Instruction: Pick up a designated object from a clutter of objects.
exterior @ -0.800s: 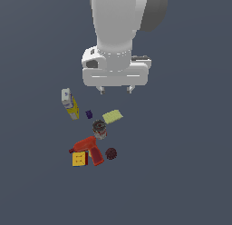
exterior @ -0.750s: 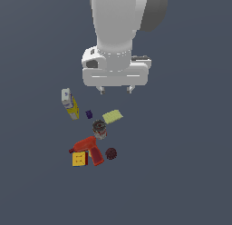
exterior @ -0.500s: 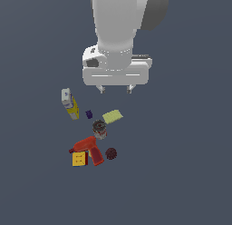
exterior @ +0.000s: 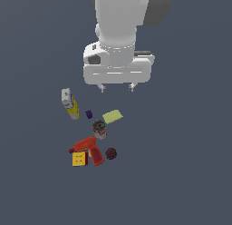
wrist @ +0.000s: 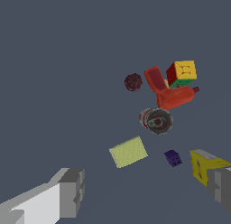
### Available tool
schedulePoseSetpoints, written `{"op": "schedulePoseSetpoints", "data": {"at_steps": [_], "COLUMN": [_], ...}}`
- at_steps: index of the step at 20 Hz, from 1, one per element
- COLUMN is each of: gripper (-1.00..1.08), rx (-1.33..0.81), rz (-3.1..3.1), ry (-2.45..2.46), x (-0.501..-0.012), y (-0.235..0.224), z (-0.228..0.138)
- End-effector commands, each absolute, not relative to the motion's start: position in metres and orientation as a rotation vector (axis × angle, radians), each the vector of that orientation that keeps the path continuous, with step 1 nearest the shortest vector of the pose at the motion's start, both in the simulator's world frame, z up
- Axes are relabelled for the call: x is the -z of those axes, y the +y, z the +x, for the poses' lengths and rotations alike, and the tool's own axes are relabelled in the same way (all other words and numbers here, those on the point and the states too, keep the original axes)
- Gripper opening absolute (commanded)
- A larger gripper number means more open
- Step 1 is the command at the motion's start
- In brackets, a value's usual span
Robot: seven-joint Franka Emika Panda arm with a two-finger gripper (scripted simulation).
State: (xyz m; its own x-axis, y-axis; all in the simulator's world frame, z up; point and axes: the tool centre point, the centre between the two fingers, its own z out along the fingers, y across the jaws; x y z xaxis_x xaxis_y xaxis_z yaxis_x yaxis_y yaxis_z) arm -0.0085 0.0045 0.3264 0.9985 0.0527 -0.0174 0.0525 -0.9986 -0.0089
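Observation:
The designated object, a small tin can [exterior: 99, 128] [wrist: 155, 120] with a red-and-white label and dark top, stands in the clutter between the pale yellow flat block [exterior: 112, 116] [wrist: 128, 151] and the red toy drill [exterior: 89, 149] [wrist: 168, 89]. My gripper [exterior: 117, 87] [wrist: 146, 191] hangs open well above the surface, back from the can and apart from it, with nothing between its fingers. A grey fingertip [wrist: 72, 191] shows in the wrist view.
Around the can lie a yellow cube [exterior: 79, 158] [wrist: 182, 73], a dark ball [exterior: 111, 153] [wrist: 133, 82], a yellow-white carton [exterior: 70, 104] [wrist: 205, 166] and a tiny purple piece [exterior: 89, 114] [wrist: 172, 157]. All rest on a flat dark grey surface [exterior: 181, 165].
The arm has shifted slightly toward the exterior view's right. The clutter has not moved.

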Motion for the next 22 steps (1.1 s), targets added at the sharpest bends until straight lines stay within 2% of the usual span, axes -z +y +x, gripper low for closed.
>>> {"op": "schedulePoseSetpoints", "data": {"at_steps": [1, 10, 22], "gripper": [1.0, 1.0, 1.0], "rx": [-0.028, -0.021, -0.005], "rz": [-3.132, -3.127, -3.12], "ry": [-0.088, -0.152, -0.305], "x": [-0.322, -0.279, -0.173], "y": [0.003, -0.015, -0.063], "z": [-0.007, 0.004, 0.011]}}
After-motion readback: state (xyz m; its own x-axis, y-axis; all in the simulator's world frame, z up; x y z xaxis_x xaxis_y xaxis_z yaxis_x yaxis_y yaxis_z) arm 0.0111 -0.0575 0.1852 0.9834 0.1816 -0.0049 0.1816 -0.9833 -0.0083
